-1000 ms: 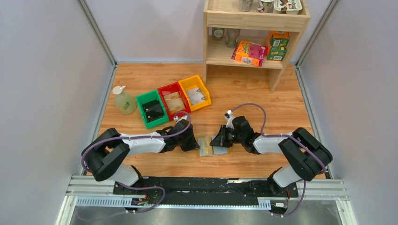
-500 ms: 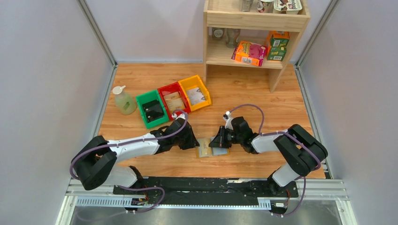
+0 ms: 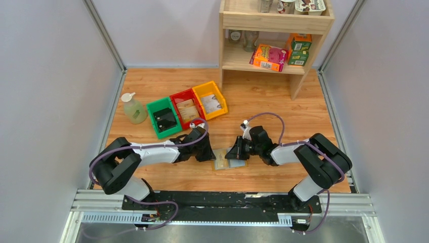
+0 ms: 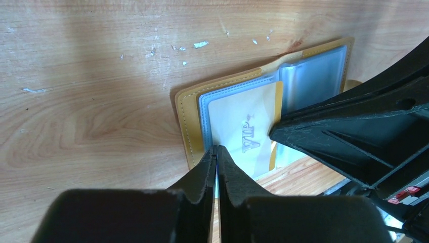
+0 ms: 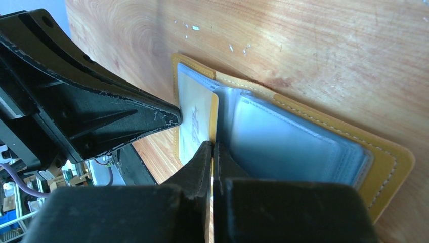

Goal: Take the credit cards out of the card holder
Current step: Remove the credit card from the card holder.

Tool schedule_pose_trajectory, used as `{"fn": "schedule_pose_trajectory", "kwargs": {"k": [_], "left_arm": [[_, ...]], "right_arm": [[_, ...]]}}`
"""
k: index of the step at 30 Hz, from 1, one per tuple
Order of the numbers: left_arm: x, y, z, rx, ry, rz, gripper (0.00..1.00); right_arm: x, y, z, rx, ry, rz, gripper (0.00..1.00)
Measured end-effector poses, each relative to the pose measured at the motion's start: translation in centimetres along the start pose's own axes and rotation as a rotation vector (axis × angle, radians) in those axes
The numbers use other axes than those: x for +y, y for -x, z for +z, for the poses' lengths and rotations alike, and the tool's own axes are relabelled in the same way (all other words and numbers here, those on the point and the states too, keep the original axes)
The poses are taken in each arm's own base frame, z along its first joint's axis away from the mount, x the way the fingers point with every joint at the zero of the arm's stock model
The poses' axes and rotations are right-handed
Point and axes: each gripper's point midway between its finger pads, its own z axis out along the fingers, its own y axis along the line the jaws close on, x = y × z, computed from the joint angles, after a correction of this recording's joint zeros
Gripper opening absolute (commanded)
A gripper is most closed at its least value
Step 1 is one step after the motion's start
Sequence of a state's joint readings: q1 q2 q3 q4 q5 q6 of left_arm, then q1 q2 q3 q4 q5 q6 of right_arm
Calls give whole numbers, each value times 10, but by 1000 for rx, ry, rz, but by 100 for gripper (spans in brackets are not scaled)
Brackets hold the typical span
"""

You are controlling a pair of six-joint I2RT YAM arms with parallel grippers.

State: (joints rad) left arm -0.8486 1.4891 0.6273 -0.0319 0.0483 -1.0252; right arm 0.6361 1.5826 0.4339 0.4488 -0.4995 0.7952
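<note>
The mustard-yellow card holder (image 3: 226,159) lies open on the wood table between my two grippers. In the left wrist view its yellow border (image 4: 186,121) frames blue-grey pockets, and a pale credit card (image 4: 243,124) marked "VIP" sits in the left pocket. My left gripper (image 4: 216,150) is shut, its tips pressing at the near edge of that pocket. My right gripper (image 5: 212,147) is shut, its tips at the card's edge (image 5: 195,119) by the centre fold of the holder (image 5: 384,162). From above, the left gripper (image 3: 210,154) and right gripper (image 3: 233,152) meet over the holder.
Green bin (image 3: 163,118), red bin (image 3: 186,108) and yellow bin (image 3: 210,99) stand in a row behind the left arm. A soap bottle (image 3: 133,109) is to their left. A wooden shelf unit (image 3: 275,55) with boxes stands at the back right.
The left arm's elbow swung out to the left and came back. The right gripper edged slightly left. Both grippers stay at the open card holder.
</note>
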Motion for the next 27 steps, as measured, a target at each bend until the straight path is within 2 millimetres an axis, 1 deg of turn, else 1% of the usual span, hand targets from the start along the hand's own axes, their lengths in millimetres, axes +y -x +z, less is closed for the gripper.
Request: {"fn": "schedule_pose_trajectory", "kwargs": {"k": [1,2,15,19,21,22,26,27], "left_arm": [[0,0,0,1,1,-1,1],[1,0,0,1,3,-3,0],[-4,2,8,9,-2,-31,0],[-5,3,8,12,1,-31,0],[-5,3,8,13,2,-31,0],[-5,3,8,13,3,-31,0],[-5,3,9,14,3,-31,0],[-5,3,9,14,3,-31,0]], "right_arm": [[0,0,0,-1,1,1,0],[0,0,0,-1,1,1,0],[-5,9,-6,-20,1,34,0],[-6,9,-6,-21,2,42,4],[-6,9,-7,-22,3,45,9],[-6,9,-7,-23,4,46,10],[-7,8,-7,-23,9,49,10],[-7,8,-7,-23,11,50,8]]}}
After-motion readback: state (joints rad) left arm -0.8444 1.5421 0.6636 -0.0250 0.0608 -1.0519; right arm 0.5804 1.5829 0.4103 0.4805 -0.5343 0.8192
